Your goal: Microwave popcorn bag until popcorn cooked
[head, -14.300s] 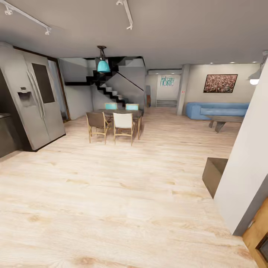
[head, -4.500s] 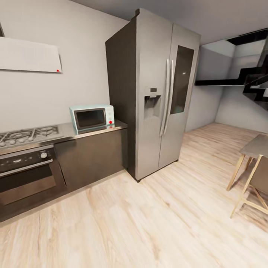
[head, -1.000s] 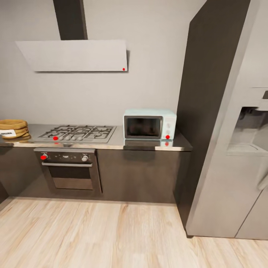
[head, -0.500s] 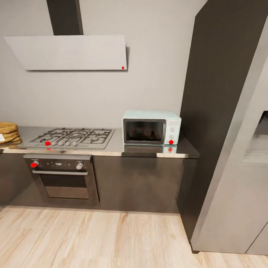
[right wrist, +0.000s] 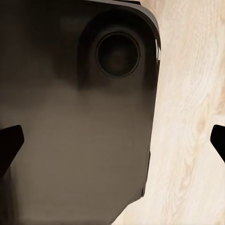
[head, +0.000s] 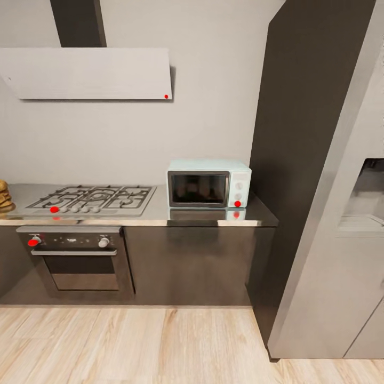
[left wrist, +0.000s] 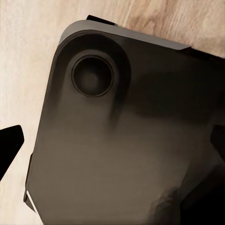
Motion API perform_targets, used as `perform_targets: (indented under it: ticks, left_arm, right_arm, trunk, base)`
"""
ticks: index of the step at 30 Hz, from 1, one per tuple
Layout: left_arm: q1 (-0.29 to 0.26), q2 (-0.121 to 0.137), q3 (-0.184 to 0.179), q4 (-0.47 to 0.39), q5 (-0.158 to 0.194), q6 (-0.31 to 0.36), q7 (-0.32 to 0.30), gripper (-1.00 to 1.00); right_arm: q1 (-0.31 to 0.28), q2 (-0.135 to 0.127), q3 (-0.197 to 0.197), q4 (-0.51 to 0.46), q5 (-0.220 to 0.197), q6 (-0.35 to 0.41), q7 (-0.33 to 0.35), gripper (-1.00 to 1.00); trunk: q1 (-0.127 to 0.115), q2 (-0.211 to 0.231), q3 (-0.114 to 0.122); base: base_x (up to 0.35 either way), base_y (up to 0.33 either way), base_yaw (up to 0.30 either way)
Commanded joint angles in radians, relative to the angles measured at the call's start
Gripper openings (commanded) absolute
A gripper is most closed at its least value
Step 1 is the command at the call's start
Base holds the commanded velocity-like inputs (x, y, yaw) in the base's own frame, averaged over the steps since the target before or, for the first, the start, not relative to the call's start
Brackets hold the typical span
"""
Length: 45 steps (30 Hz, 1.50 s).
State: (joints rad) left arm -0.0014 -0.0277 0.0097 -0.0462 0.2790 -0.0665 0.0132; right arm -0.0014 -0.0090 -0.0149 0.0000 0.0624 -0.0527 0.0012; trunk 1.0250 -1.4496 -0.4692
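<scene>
Facing the pale mint-blue microwave (head: pixel 209 182), door shut, on the grey steel countertop (head: pixel 213 217) right of the gas hob (head: pixel 92 199), we see dark fingertips spread wide at both wrist views' edges, over our dark base (left wrist: pixel 131 140) and wood floor (right wrist: pixel 187 140).

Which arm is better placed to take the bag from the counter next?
Left, probably: the bag lies far left on the counter. The left gripper and right gripper both hang open over the base.

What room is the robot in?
It looks like a kitchen. There's a gas hob set in a steel countertop, an oven underneath, and a mint-blue microwave beside a tall fridge.
</scene>
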Motion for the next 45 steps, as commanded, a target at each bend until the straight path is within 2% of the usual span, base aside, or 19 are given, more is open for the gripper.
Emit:
perform_targets:
  ticks: [1,5,7,12,28,45]
  left_arm:
    - [0.000,-0.001,0.001,0.000,0.004,-0.002,0.008,1.00]
    - [0.000,-0.003,0.001,-0.001,0.026,-0.002,0.056,1.00]
    - [0.000,-0.003,0.001,-0.001,0.039,-0.002,0.065,1.00]
    - [0.000,-0.003,0.001,-0.001,0.044,-0.002,0.068,1.00]
    - [0.000,0.000,-0.001,-0.001,0.045,-0.002,0.068,1.00]
    - [0.000,0.001,-0.001,0.000,0.045,-0.002,0.067,1.00]
  right_arm:
    - [0.000,0.000,-0.001,0.000,0.007,-0.003,-0.001,1.00]
    - [0.000,0.000,0.000,0.000,0.009,-0.001,-0.003,1.00]
    - [0.000,0.000,0.001,0.000,0.011,-0.002,-0.003,1.00]
    - [0.000,0.000,0.002,0.000,0.012,-0.003,-0.003,1.00]
    - [0.000,-0.001,0.000,0.000,0.002,0.002,-0.003,1.00]
    - [0.000,-0.002,0.006,0.000,0.019,-0.002,0.000,1.00]
  trunk:
    - [0.000,0.000,-0.001]
    - [0.000,0.000,-0.001]
    - [0.000,0.000,-0.001]
    - [0.000,0.000,-0.001]
    - [-0.061,0.112,0.049]
    - [-0.127,0.231,0.103]
  base:
    - [0.000,0.000,-0.002]
    - [0.000,0.000,0.000]
    - [0.000,0.000,0.000]
    - [0.000,0.000,0.000]
    - [0.000,0.000,0.000]
    - [0.000,0.000,0.000]
